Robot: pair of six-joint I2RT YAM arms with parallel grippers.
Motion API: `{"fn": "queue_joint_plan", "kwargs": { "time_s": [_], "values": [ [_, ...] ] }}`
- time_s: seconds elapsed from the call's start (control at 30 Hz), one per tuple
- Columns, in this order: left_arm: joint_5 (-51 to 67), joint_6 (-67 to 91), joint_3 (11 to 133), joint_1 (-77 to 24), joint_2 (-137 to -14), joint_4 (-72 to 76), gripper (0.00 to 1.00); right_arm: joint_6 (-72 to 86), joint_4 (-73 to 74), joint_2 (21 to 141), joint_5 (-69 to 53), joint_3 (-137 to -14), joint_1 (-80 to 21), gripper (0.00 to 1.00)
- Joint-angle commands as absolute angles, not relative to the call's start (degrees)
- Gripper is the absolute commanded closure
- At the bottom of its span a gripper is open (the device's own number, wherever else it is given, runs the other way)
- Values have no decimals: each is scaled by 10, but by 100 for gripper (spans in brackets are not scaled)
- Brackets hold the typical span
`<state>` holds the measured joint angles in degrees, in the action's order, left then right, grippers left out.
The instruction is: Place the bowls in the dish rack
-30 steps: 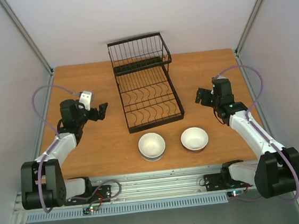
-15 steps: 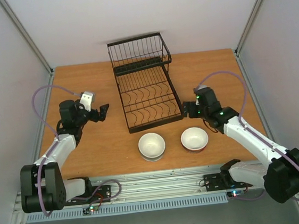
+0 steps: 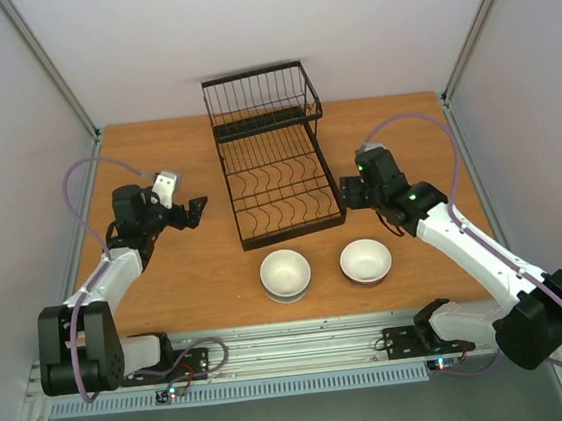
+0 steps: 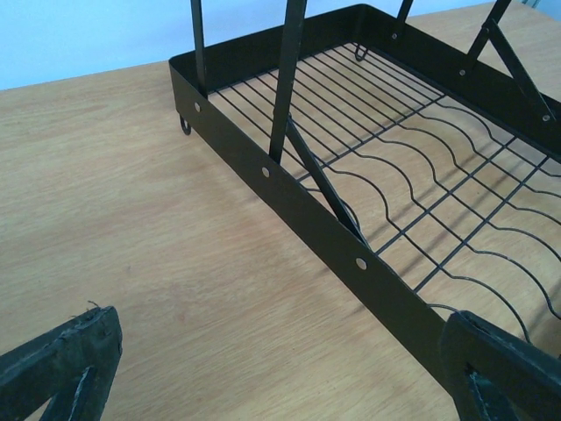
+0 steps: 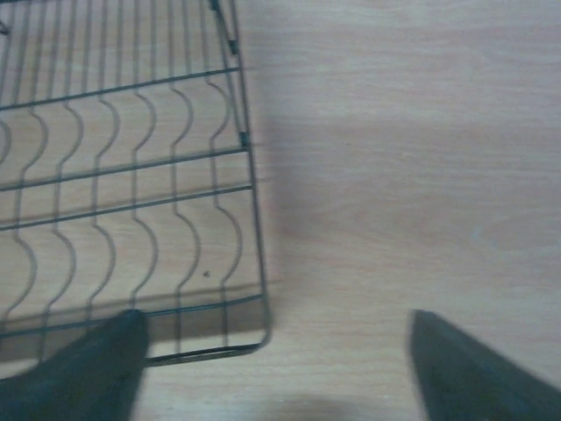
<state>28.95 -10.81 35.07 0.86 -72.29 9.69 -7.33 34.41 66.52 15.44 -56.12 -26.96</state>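
Bowls, a cream one point(image 3: 286, 273) and a red one point(image 3: 366, 260), sat side by side at lower centre, just below the empty rack point(image 3: 279, 175). Right gripper point(image 3: 348, 193) hovered agape beside the rack's lower right corner; left gripper point(image 3: 193, 210) waited agape at centre left. Descending so close to the wire risked snagging and shifting the rack.

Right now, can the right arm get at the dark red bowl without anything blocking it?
Probably yes. The right gripper hangs open beside the dish rack, just behind the dark red bowl. Only bare table lies between them, and the cream bowl sits apart on the left.
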Motion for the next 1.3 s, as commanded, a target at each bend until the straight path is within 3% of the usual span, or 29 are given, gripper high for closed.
{"fn": "queue_joint_plan", "kwargs": {
  "time_s": [0.0,0.07,0.13,0.27,0.37,0.43,0.57,0.6,0.63,0.67,0.73,0.77,1.03,1.27],
  "values": [
    [300,-116,386,3,-732,60,1,-75,391,687,123,-588,-308,40],
    [300,-121,402,3,-740,32,1,-72,396,688,131,-589,-331,61],
    [304,-120,410,3,-745,19,1,-65,403,693,104,-593,-351,74],
    [316,-121,421,-18,-745,3,1,-56,433,717,73,-607,-422,89],
    [334,-126,430,-23,-742,-31,1,-48,454,742,99,-617,-485,79],
    [349,-130,437,-32,-741,-51,2,-39,463,748,149,-616,-514,83],
    [349,-156,445,-73,-732,-94,10,-21,469,744,250,-606,-525,78],
    [348,-166,446,-84,-729,-103,12,-17,470,742,266,-606,-526,59],
    [347,-171,448,-95,-726,-109,12,-17,469,741,282,-606,-526,47],
    [347,-177,449,-103,-724,-112,13,-19,468,740,294,-608,-526,42],
    [347,-182,450,-116,-720,-116,13,-22,468,742,322,-611,-526,4],
    [348,-185,450,-119,-719,-118,13,-26,466,743,328,-612,-526,2],
    [350,-190,446,-122,-714,-122,13,-52,425,742,269,-592,-526,2],
    [348,-191,454,-125,-723,-132,14,-39,420,709,68,-603,-526,20]
  ]
}}
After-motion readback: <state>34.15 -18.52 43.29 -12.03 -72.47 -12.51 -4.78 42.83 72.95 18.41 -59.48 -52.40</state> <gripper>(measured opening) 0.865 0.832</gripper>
